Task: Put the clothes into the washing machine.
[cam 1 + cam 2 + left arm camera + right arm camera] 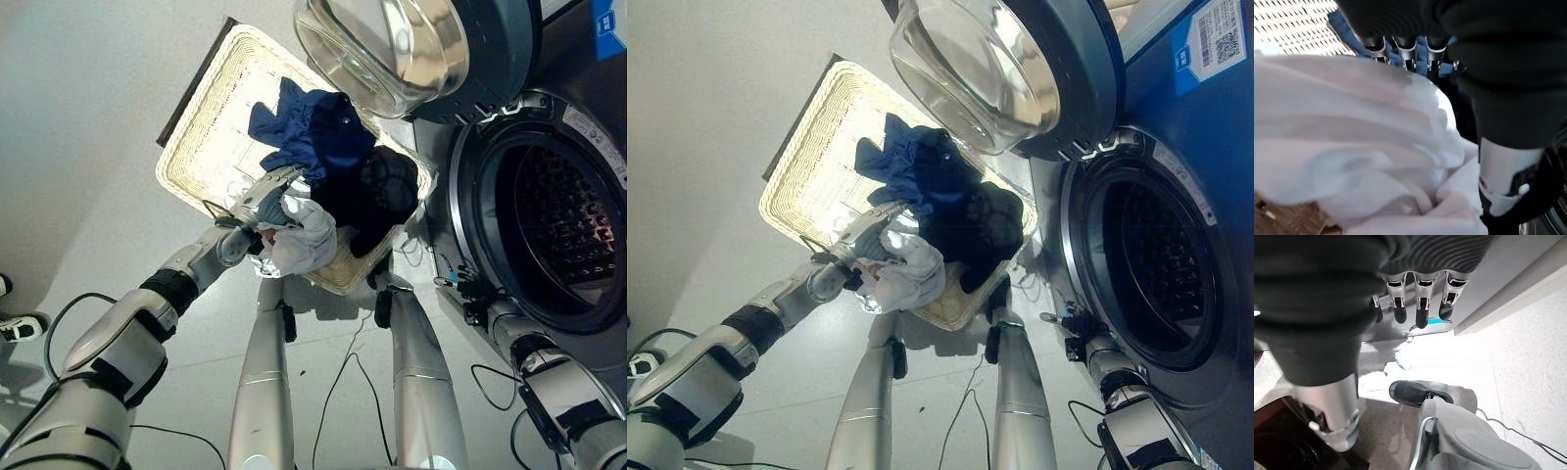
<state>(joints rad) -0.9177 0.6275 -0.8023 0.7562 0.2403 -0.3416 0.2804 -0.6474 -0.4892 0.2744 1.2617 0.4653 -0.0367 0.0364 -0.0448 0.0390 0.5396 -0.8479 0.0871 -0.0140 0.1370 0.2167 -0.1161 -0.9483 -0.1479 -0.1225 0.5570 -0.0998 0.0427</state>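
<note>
Left hand (263, 201) is open at the white garment (299, 235), held over the near edge of the basket (211, 137). Right hand (1418, 303) hangs empty, fingers relaxed, near the drum (554, 220). Risk: trailing cloth could be snagged on the blue garment (313, 127), or dropped short of the drum.

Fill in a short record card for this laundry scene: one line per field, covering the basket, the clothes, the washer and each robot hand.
basket: pale wicker basket on the floor beside the washing machine
clothes: blue garment, black garment and white garment, all in the basket
washer door: glass door swung open
drum: drum dark inside, no clothes visible
left hand: left hand on the white garment, fingers spread open
right hand: right hand idle by the washer front, fingers relaxed, holding nothing
</note>
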